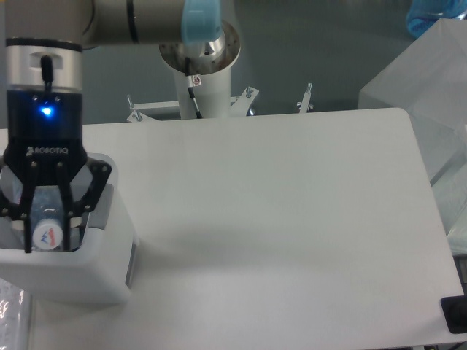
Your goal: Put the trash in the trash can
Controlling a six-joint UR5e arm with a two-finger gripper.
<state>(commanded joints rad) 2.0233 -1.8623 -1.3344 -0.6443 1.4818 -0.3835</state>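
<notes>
You've got the trash can (66, 273) at the near left corner of the table (292, 219), roughly 8 o'clock from table centre, and the gripper (49, 232) sits right over its opening with its fingers clamped on the bottle (46, 222). The bottle points cap end toward the camera; you can see a round white cap face with a small red-blue mark, clear body behind it between the fingers. Judging by the pose, the step is the release: keep the bottle centred inside the thick rim, away from the 3 o'clock wall, then part the fingers fully so it drops clean. Don't descend much more, the finger links look close to the rim. Wrapper not visible, gripper blocks the bin interior. Arm base (198, 51) stands at 12 o'clock, beyond the far table edge.
</notes>
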